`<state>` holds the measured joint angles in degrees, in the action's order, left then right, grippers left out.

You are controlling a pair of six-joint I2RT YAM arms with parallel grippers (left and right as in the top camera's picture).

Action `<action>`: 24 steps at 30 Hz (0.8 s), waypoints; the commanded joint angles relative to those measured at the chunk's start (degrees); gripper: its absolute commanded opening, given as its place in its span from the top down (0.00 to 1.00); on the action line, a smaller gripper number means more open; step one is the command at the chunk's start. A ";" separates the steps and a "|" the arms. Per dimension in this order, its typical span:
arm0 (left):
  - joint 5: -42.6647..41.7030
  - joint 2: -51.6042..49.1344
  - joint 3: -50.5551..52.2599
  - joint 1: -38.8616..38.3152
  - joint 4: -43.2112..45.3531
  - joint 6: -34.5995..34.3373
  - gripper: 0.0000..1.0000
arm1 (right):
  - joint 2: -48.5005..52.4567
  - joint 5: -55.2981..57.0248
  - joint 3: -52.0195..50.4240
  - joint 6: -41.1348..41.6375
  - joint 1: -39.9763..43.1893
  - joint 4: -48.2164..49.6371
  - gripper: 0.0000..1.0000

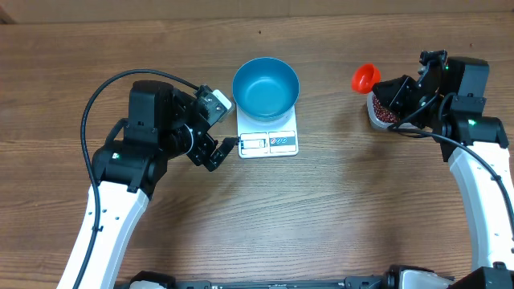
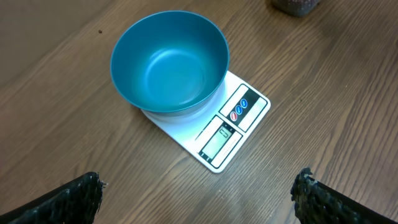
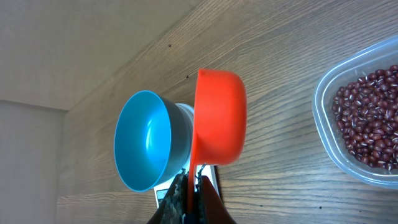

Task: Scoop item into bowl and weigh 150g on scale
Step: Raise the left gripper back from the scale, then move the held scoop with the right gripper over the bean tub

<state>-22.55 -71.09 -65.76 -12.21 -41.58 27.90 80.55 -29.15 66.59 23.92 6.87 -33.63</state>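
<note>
Both arms are built of white tubular lower links and black, blocky upper housings; the left arm is looped by a thin black cable, and a small green light is shown on the black housing of the right arm. The fingers of the left gripper are covered in a rough, black, pebbled surface, and a pale grey block is mounted beside them. The right gripper is seen as a broad black body with dark fingers.
</note>
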 commanded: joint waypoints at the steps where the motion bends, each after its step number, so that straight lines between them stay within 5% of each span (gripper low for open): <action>1: -1.18 -1.51 -0.20 0.57 0.17 -1.95 0.00 | -0.17 0.17 1.40 -0.44 0.28 0.24 0.96; 24: -0.83 -3.80 -0.20 0.57 0.00 -2.62 0.00 | -0.17 0.17 1.40 -0.42 0.26 0.24 0.96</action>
<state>-22.52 -74.81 -65.76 -12.21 -41.63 25.65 80.55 -29.15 66.59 23.94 6.87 -33.65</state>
